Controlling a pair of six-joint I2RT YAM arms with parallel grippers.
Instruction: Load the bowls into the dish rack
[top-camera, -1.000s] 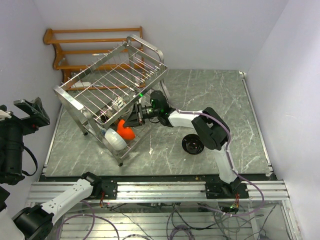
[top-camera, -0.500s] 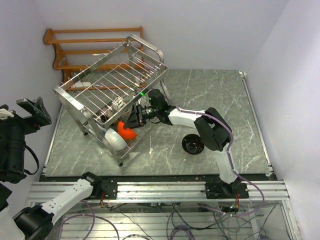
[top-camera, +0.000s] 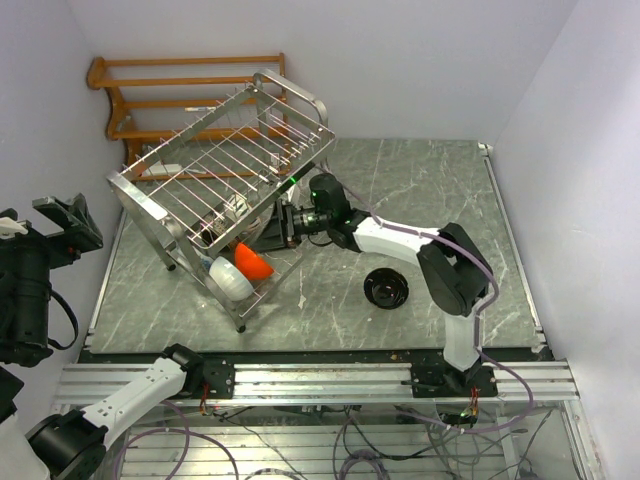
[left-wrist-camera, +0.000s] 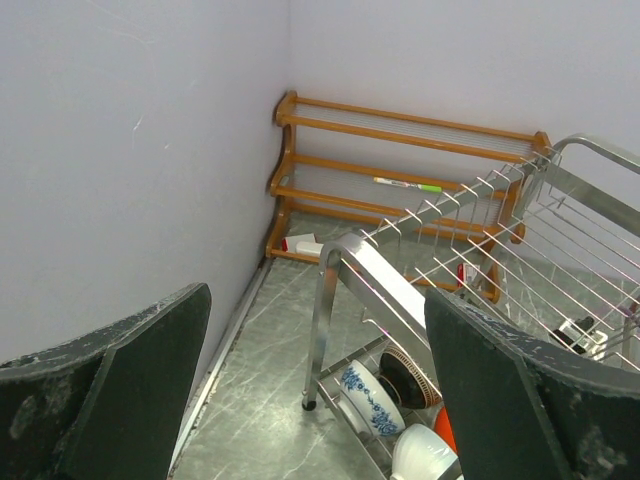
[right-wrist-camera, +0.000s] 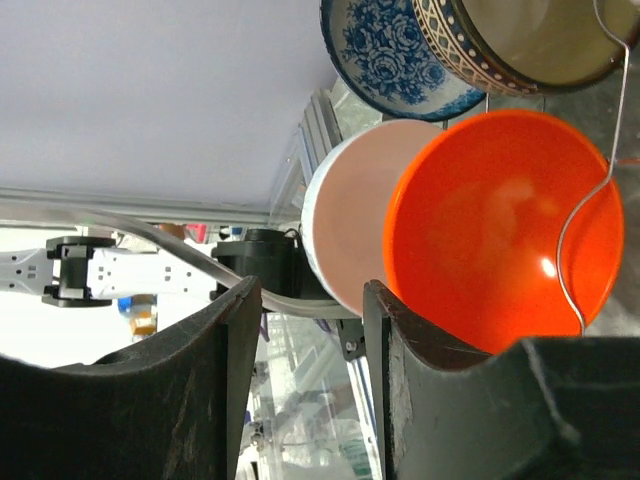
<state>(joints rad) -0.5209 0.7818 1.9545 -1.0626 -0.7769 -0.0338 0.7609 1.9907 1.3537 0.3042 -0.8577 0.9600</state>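
The silver wire dish rack (top-camera: 150, 200) stands tilted at the left of the table. Its lower tier holds four bowls on edge: the orange-red bowl (top-camera: 253, 263), the white bowl (top-camera: 227, 281), and, in the left wrist view, the blue-and-white bowl (left-wrist-camera: 372, 402) and the tan-brown bowl (left-wrist-camera: 408, 375). My right gripper (top-camera: 284, 226) is open and empty, just right of the orange-red bowl (right-wrist-camera: 505, 240). The white bowl (right-wrist-camera: 345, 215), blue-and-white bowl (right-wrist-camera: 385, 50) and tan-brown bowl (right-wrist-camera: 520, 40) stand beyond it. My left gripper (top-camera: 62, 225) is open and empty, raised at the far left.
A brown wooden slatted rack (top-camera: 160, 95) stands against the back wall behind the silver rack. A dark round object (top-camera: 385, 289) lies on the table under my right forearm. The walls close in on the left, back and right.
My right gripper has drawn back to the right, away from the orange-red bowl, which stays in the lower tier. The left arm has barely moved.
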